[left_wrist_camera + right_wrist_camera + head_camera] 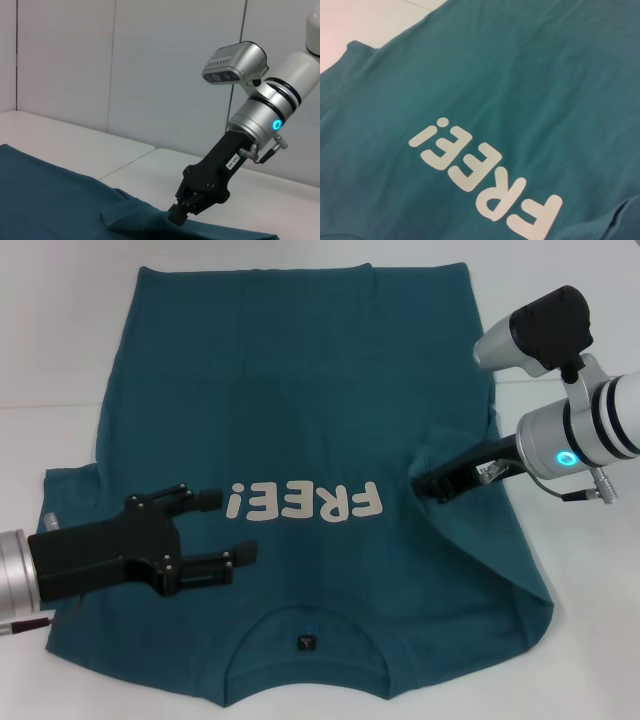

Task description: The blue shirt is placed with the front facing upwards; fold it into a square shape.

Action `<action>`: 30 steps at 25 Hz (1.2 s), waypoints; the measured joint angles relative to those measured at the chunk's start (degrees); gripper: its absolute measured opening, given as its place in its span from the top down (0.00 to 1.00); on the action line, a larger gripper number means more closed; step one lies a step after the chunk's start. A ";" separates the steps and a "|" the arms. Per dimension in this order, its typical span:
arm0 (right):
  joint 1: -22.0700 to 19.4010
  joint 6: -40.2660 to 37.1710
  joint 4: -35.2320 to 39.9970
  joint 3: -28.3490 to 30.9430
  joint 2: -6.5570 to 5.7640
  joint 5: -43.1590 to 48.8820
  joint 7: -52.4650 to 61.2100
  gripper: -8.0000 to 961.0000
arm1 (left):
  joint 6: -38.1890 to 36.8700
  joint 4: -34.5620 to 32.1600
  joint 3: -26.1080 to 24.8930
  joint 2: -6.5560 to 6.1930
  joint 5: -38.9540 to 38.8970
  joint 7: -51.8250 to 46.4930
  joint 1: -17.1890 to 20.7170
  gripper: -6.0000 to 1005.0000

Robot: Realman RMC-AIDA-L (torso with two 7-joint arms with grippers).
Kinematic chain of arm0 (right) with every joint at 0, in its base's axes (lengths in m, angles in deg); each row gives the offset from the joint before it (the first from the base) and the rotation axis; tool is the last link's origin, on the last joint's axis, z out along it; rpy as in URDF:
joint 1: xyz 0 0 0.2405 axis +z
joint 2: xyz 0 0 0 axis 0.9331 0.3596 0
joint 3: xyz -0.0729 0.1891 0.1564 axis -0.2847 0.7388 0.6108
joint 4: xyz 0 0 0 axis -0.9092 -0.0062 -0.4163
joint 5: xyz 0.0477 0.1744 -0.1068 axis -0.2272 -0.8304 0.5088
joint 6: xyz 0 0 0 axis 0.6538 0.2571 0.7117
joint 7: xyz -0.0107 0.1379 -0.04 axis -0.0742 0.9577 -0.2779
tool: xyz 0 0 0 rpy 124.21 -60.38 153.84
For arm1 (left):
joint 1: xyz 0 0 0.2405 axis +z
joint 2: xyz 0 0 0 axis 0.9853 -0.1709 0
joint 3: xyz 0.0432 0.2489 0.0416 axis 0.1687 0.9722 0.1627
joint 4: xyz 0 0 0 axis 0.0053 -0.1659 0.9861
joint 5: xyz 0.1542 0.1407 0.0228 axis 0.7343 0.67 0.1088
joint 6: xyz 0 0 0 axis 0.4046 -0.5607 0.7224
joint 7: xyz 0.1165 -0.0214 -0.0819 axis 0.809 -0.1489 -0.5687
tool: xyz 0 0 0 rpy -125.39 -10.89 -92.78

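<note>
- Shirt first: the blue shirt is lying front up on the white table, filling most of the head view, its collar sitting at the bottom centre of the frame and its hem running along the top.
- You are seeing the white "FREE!" lettering upside down in the middle of the head view.
- Your left gripper is reaching in from the lower left of the head view, the arm lying nearly level and pointing toward the centre, with its fingers standing apart, one just beside the exclamation mark and the other below it.
- Your right gripper is coming in from the right edge of the head view, the forearm sloping down and toward the centre from its silver wrist.
- Its fingers are pinching together on a fold of the right side of the shirt, which is lying doubled over toward the lettering.
- In the left wrist view you are looking at the right gripper angling steeply down at the lower centre, its tip meeting a raised ridge of cloth.
</note>
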 joint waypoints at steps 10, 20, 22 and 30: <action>0.82 2.00 -1.64 -2.18 0.18 -0.14 0.26 0.83 | 0.02 0.16 -0.11 0.05 -0.01 0.37 0.24 0.14; 0.41 2.88 -1.76 -2.17 0.18 -0.31 0.90 0.81 | 0.54 0.20 0.08 0.13 -0.06 0.37 0.35 0.14; 0.23 3.21 -1.75 -2.17 0.18 -0.30 0.92 0.81 | 0.60 0.19 0.15 0.12 -0.09 0.37 0.34 0.14; -0.18 5.16 -1.03 -1.42 -0.03 -0.45 0.64 0.59 | 0.93 0.17 -0.11 0.11 -0.52 0.07 0.23 0.14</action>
